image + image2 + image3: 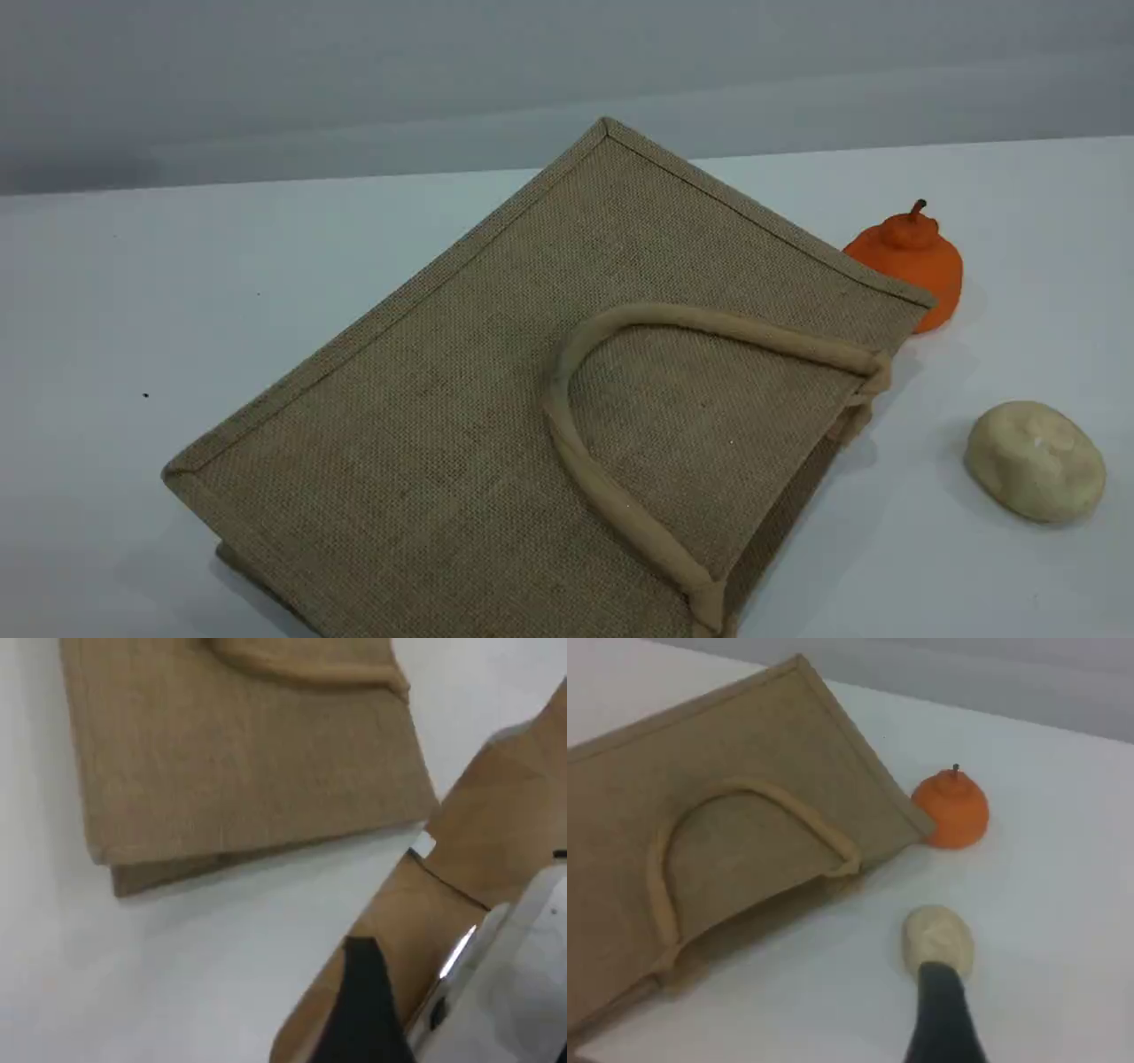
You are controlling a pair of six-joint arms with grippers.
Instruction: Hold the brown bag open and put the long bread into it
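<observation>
The brown bag (496, 354) lies flat on its side on the white table, its mouth toward the right and one beige loop handle (576, 443) resting on top. The left wrist view shows a corner of the brown bag (221, 753), and the right wrist view shows the brown bag (744, 771) with its handle. The long bread is out of view. Neither arm appears in the scene view. One black fingertip of my left gripper (363, 1010) hangs over the table's edge below the bag. My right gripper (943, 1010) hovers high above the table, well away from a pale bun. Nothing is held in either.
An orange round fruit (912, 261) with a stem sits behind the bag's right corner; the fruit (951, 811) also shows in the right wrist view. The pale beige bun (1035, 461) (937, 939) lies right of the bag. A tan surface past the table's edge crosses the left wrist view.
</observation>
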